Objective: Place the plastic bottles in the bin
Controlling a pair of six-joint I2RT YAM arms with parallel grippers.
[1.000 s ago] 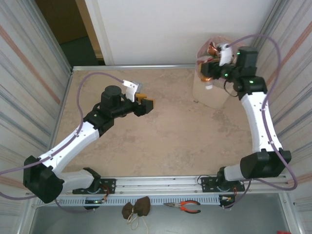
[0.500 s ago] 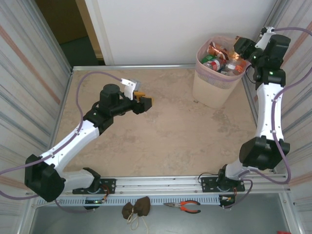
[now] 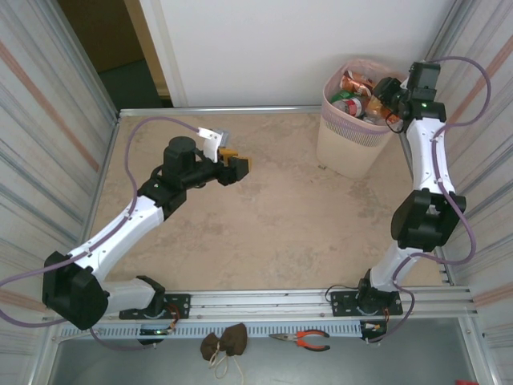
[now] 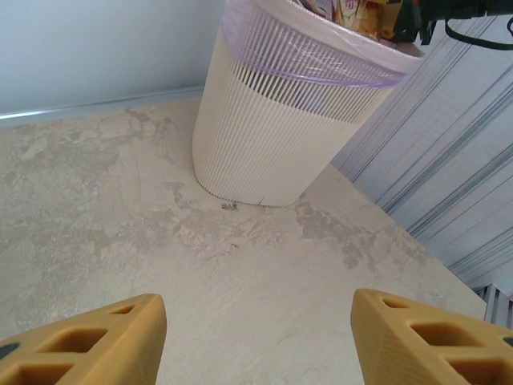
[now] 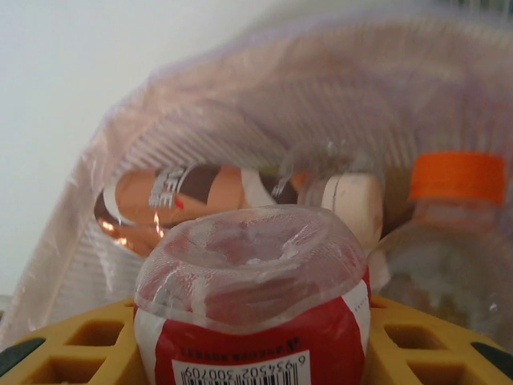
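The right tool [image 5: 252,353] clamps a dimpled clear bottle [image 5: 252,273] (red label); left tool [image 4: 256,337] gapes empty.

The left arm [image 3: 120,233] goes from its base in the lower left of the top view up toward the middle left, with the wrist pointing to the right. The left gripper [image 3: 238,167] has its yellow fingers [image 4: 88,337] wide apart, with nothing between them. The right arm [image 3: 425,152] stands steeply along the right side, stretched to the upper right of the frame. The right gripper [image 3: 383,95] presses its fingers [image 5: 72,341] on both sides of a red-labelled bottle [image 5: 248,321]
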